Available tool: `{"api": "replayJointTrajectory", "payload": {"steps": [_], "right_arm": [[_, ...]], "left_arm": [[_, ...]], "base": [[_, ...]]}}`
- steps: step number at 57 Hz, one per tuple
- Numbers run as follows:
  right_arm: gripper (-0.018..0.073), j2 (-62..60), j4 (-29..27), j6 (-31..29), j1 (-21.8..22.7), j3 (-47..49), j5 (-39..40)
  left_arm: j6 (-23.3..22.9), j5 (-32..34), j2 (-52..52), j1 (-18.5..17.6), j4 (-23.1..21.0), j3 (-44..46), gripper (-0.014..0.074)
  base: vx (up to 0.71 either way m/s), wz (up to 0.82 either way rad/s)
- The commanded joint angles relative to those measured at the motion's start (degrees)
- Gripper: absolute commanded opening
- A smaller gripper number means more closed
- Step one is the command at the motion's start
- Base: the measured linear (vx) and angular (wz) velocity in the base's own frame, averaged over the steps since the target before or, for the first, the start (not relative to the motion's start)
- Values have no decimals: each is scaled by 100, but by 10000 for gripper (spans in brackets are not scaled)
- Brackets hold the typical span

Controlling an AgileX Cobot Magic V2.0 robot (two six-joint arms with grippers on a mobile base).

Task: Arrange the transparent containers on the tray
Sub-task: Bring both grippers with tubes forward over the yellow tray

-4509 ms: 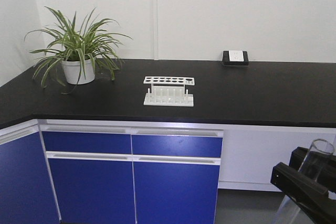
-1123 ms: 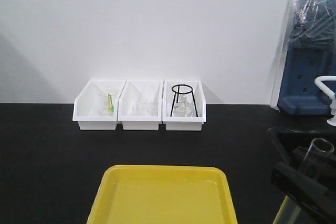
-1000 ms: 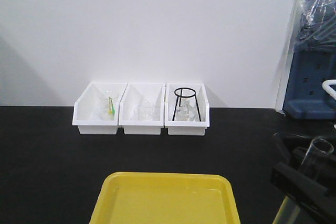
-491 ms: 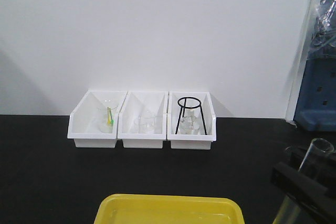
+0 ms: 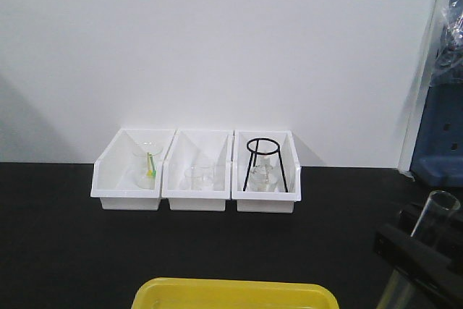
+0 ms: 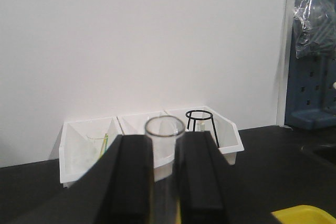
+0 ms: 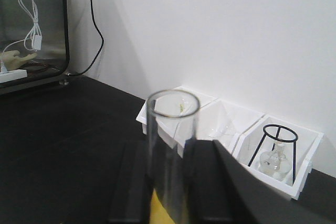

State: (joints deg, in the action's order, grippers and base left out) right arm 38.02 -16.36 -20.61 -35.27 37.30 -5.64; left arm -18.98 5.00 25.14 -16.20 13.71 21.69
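Each gripper holds a clear glass test tube upright. In the left wrist view, the left gripper [image 6: 164, 148] is shut on a test tube [image 6: 164, 128] whose round rim stands above the black fingers [image 6: 131, 177]. In the right wrist view, the right gripper [image 7: 170, 158] is shut on another test tube [image 7: 172, 124]. That same tube [image 5: 436, 211] and its black gripper [image 5: 418, 255] show at the lower right of the front view. The yellow tray [image 5: 235, 294] lies at the bottom edge of the front view, only its far rim showing. One corner of the tray [image 6: 305, 215] shows in the left wrist view.
Three white bins [image 5: 195, 200] stand in a row against the white wall on the black counter [image 5: 58, 251]. They hold glassware, and the right one a black ring stand [image 5: 262, 164]. Blue equipment [image 5: 441, 135] is at the far right. A glass-fronted cabinet with cables [image 7: 34, 24] stands left.
The view swung from a counter with a plant and white rack to the bins and tray. Over the last second the whole front view shifted, bins and tray moving lower in the frame. Both tubes stay gripped.
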Motion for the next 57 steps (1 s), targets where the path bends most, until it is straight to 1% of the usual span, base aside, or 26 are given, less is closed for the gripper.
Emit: {"api": "replayJointTrajectory", "payload": {"steps": [1,41,45,49,53,57], "right_arm": [[138,-23,6,-39,37,172,465],[138,-23,6,-31,37,172,499],[138,23,-145,190,45,172,438],[138,148,-362,572,106,172,224],[138,395,-341,694,232,172,136],[138,709,-354,694,395,177,234]], "left_arm": [[-42,442,22,-31,-69,197,174],[-26,567,28,-31,-51,197,174],[149,435,129,-31,-6,202,174],[149,212,355,-31,-30,202,178],[-41,177,685,-37,-30,202,181],[-260,328,1053,-37,-30,202,183]], "base": [[0,0],[0,0],[0,0],[0,0],[0,0],[0,0]]}}
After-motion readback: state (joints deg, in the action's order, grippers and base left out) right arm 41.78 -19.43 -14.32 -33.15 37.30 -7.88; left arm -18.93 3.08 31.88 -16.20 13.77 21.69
